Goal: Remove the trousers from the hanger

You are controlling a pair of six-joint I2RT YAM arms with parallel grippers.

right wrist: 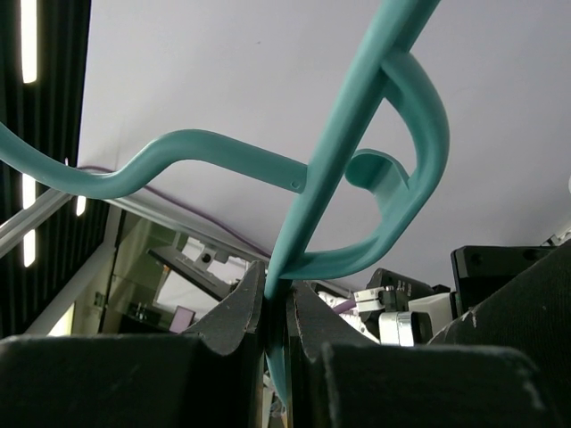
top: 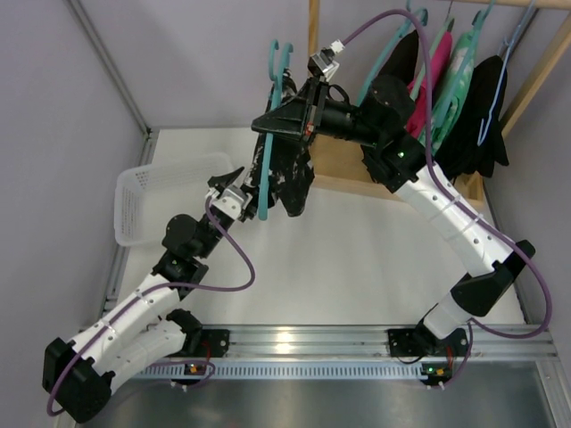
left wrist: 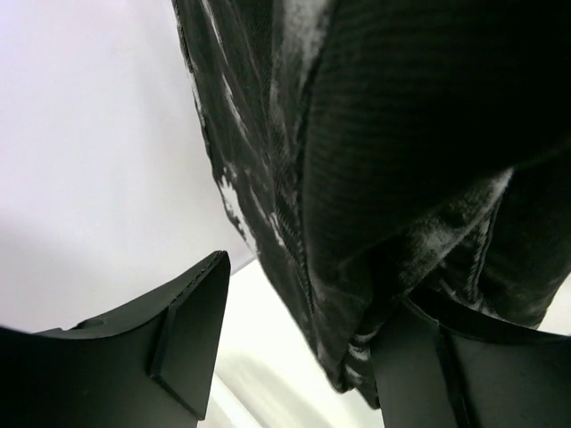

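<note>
Two-handed work, staged over the white table, with the wooden rack of other hung clothes close beside the work at the far right. Noted the right arm stretched up and leftward from its base and the left arm bent upward beneath the load, a split judged sensible: one to carry, one to pull. Found the trousers not yet off, draped in a dark bunch over the hanger and hanging in the air above the far middle of the table, near a white basket at the left edge, perhaps the place meant for them. Saw the hanger held by its stem, hook beyond the fingers, so leaving the cloth free to slide off the other way. Saw the right gripper clamped tight on that teal stem, with no gap between pads and plastic. Saw the left gripper gaping under the hem, with cloth touching or just beside one finger and apart from the other; no hold taken yet. Judged the next need as closing on that hem, then drawing down against a steady hanger; otherwise risked pinching only a thin fold and slipping.
</note>
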